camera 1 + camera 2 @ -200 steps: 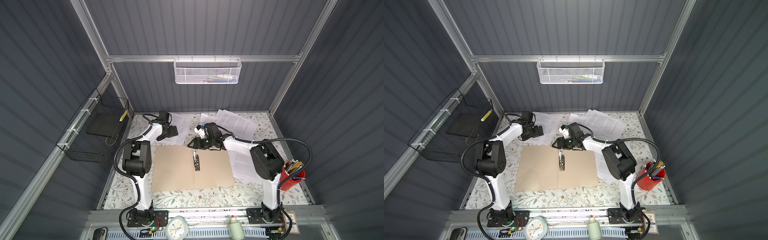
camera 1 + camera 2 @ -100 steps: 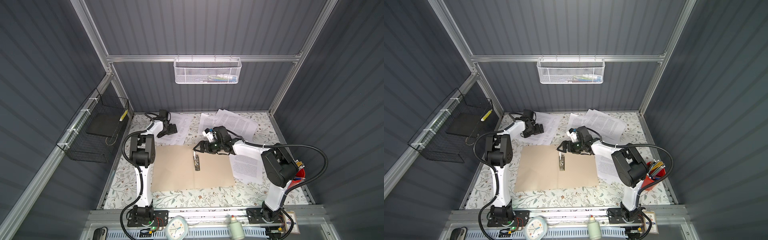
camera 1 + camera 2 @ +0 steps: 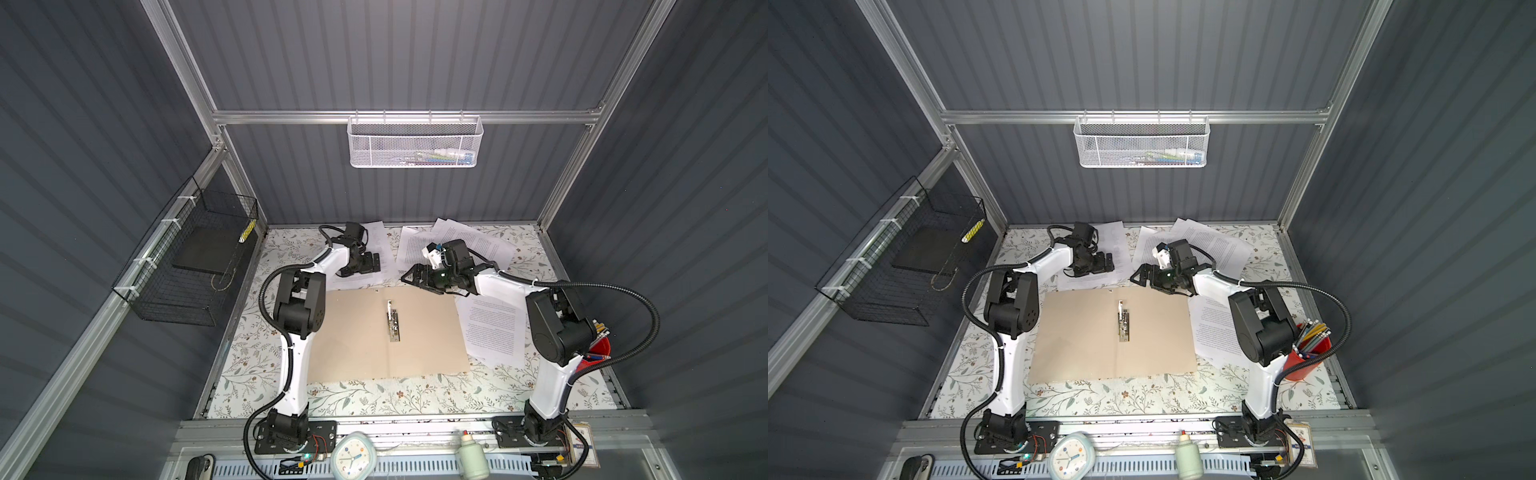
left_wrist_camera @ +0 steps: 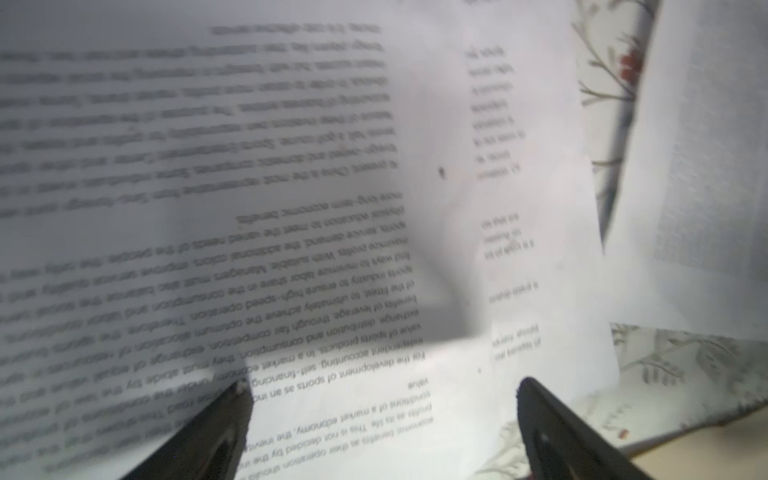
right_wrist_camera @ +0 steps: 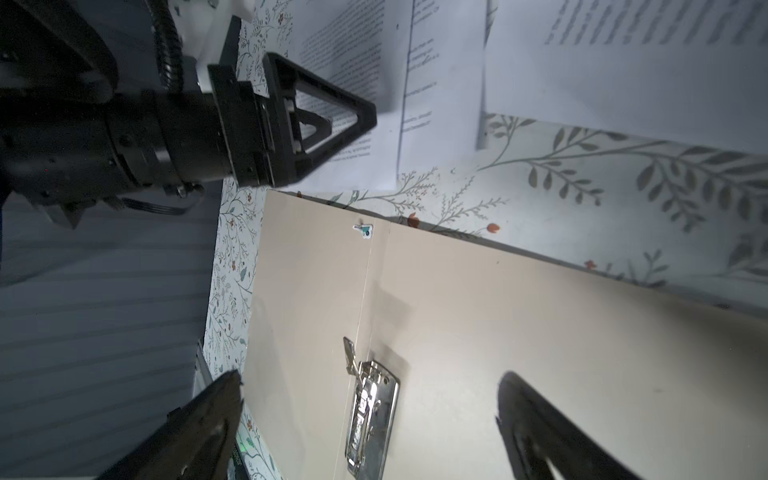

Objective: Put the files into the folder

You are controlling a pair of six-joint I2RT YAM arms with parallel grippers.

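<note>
On the floral counter (image 3: 415, 399) the tan folder (image 3: 353, 332) lay opened flat in the middle, and the files (image 3: 478, 243) lay outside it: overlapping printed sheets along the back, one more sheet (image 3: 492, 328) just beside the folder's right edge. The left hand (image 4: 382, 384) hung low over a printed sheet behind the folder's far left corner, its jaws spread wide with nothing between them. The right hand (image 5: 370, 376) was over the folder's far edge, jaws likewise wide apart and holding nothing, with the metal fastener clip (image 5: 368, 415) on the spine below it.
</note>
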